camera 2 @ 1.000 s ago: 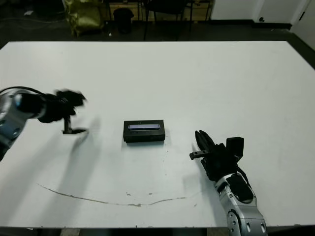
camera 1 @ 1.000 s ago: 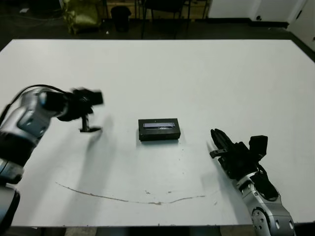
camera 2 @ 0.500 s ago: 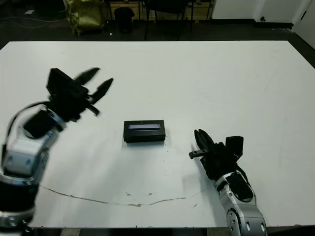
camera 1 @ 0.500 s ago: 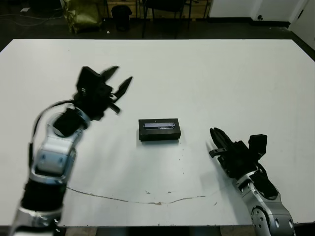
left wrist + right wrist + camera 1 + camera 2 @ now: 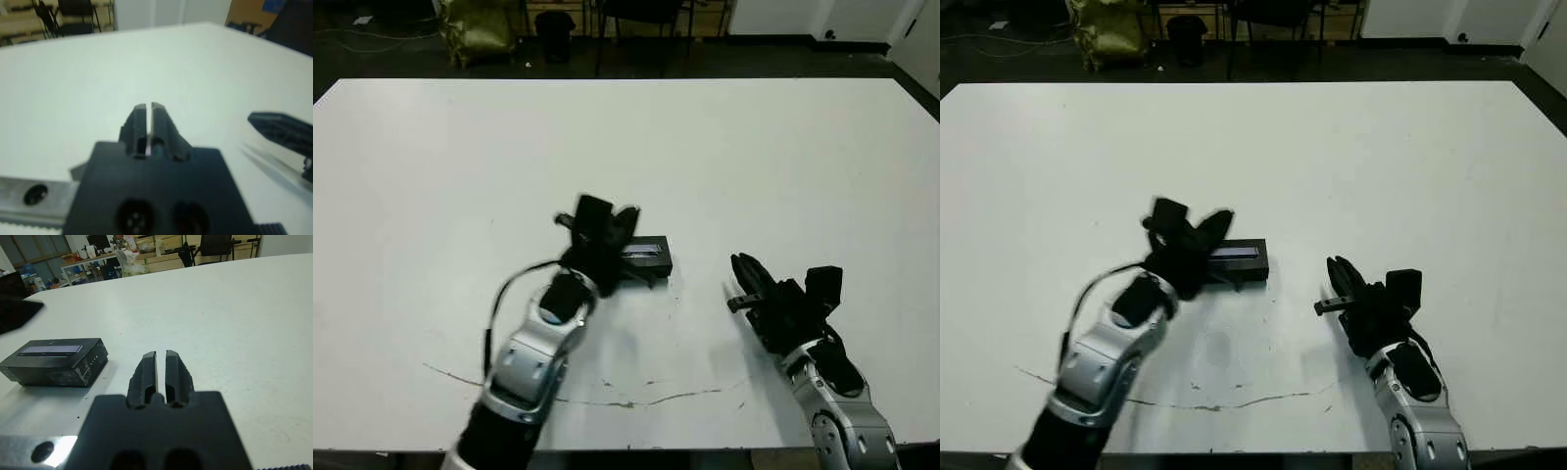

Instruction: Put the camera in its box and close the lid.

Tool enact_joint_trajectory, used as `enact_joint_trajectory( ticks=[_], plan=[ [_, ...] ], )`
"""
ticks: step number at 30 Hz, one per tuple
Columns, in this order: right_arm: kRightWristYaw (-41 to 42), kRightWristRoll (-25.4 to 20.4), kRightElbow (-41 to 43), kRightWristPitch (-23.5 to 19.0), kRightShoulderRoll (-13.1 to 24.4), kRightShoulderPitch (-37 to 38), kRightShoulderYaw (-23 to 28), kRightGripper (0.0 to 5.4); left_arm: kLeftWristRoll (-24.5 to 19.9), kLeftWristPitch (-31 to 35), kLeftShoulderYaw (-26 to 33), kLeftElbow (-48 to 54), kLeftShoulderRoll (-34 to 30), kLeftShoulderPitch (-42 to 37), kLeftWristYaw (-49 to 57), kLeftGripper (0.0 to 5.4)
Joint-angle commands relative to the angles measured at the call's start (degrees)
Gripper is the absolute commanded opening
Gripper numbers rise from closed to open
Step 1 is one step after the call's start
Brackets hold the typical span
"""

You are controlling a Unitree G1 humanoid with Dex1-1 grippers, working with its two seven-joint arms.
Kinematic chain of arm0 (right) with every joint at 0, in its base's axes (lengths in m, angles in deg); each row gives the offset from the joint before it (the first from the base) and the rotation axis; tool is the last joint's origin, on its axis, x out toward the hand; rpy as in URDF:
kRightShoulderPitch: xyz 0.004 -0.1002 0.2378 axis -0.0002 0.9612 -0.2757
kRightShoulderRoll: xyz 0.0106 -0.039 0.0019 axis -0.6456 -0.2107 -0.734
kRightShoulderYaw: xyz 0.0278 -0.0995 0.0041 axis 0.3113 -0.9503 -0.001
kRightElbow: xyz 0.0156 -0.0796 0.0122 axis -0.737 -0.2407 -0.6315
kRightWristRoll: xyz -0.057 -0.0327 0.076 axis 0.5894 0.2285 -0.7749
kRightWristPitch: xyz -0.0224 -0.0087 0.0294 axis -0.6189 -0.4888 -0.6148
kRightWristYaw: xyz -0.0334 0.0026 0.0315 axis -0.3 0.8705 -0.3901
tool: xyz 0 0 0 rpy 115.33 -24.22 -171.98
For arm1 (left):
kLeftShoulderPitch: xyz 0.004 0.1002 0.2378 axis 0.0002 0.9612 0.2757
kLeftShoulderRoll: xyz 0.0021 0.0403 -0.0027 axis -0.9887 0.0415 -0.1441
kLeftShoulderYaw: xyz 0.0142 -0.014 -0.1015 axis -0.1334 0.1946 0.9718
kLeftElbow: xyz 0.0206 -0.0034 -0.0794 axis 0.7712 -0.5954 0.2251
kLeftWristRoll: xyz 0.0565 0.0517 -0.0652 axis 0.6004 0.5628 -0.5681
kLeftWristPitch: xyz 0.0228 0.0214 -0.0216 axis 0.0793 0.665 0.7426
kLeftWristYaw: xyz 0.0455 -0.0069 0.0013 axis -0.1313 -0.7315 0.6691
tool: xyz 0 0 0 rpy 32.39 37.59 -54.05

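A: What lies around the box on the desk (image 5: 783, 147)?

B: Little. The white desk carries only the closed black box (image 5: 56, 362), with the lid (image 5: 1239, 253) on it and its grey-blue strip facing up, near the middle. A thin brown scratch line (image 5: 607, 399) runs along the near side. Chairs and a yellowish bag (image 5: 475, 29) stand past the far edge.

A: Does anything block the box?

B: Yes. The left gripper (image 5: 1197, 233) hangs over the box's left end and hides that part in the head views; only the right half of the lid shows there. Whether it touches the box cannot be told.

A: And the jaws?

B: The left wrist view shows the left jaws pressed nearly together with nothing between them. The right gripper (image 5: 160, 369) rests to the right of the box, apart from it, its jaws also closed and empty.

A: The camera?

B: It is not seen anywhere. The left arm is blurred.
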Motion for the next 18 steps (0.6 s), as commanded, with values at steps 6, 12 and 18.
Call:
enact_joint_trajectory(
  ticks=[6, 12, 18],
  plan=[
    [0.6, -0.1, -0.9, 0.1, 0.6, 0.9, 0.7, 0.00, 3.2, -4.9, 0.5, -16.5, 2.3, -2.0, 4.4, 0.02],
    [1.3, -0.3, -1.5, 0.9, 0.6, 0.9, 1.0, 0.00, 4.2, -7.4, 0.8, -24.9, 2.5, -1.9, 6.5, 0.02],
    [2.1, -1.1, -1.7, 1.1, 0.2, 1.1, 1.2, 0.00, 1.9, -3.9, 3.0, -25.3, 2.7, 0.3, 7.1, 0.02]
  ],
)
